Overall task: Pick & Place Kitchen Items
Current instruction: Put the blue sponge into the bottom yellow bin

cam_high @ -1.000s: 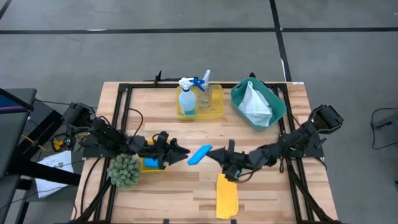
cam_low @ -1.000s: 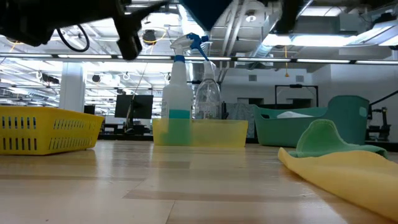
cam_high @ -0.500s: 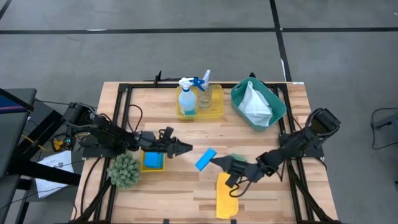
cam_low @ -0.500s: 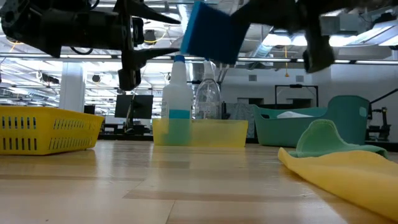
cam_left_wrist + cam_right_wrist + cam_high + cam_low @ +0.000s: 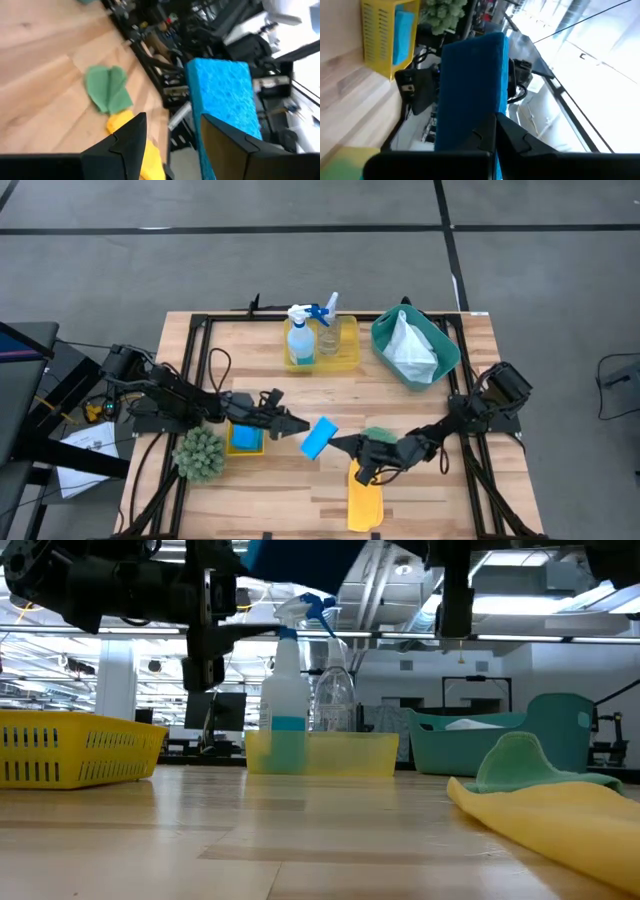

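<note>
Wooden desk under a wide grey floor, and the action sits over its middle: the right gripper pinches a blue sponge by one edge, fingers clamped tight on it, holding it up in the air. Facing it from the left side, the left gripper hangs with its fingers parted, tips just beside the sponge's other side and not gripping anything. This looks like a hand-over step, sponge passing from right arm to left. Behind the left gripper a yellow tray near the left edge already holds another blue sponge, so that is my guess for the drop spot. Next move calls for the left fingers to straddle the free edge and close before the right lets go. Yellow cloth waits toward the front edge, green cloth behind it.
</note>
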Robot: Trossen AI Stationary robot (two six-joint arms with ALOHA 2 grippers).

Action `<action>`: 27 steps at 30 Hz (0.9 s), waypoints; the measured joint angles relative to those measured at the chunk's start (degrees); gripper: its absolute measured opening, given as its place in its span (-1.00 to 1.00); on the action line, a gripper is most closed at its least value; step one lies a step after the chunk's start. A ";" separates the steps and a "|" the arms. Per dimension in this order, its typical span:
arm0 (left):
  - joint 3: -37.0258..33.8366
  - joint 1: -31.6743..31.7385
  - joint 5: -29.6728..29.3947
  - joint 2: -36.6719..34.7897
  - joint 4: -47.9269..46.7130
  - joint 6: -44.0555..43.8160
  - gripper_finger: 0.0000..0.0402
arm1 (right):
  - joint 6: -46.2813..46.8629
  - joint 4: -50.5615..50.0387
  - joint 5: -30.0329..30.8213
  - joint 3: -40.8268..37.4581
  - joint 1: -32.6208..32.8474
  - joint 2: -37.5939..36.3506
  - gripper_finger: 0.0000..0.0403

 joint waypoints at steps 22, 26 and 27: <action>-0.02 0.00 6.53 0.00 9.42 0.59 -0.10 | -4.28 8.50 -2.72 -0.01 -0.89 0.01 -1.00; -0.04 0.00 6.53 -0.01 10.06 0.66 -0.10 | -3.77 8.47 -2.80 -0.01 -1.59 0.01 -1.00; -0.04 0.00 6.53 -0.01 10.12 0.66 -0.10 | -3.37 8.45 -2.81 -0.01 -1.65 0.01 -1.00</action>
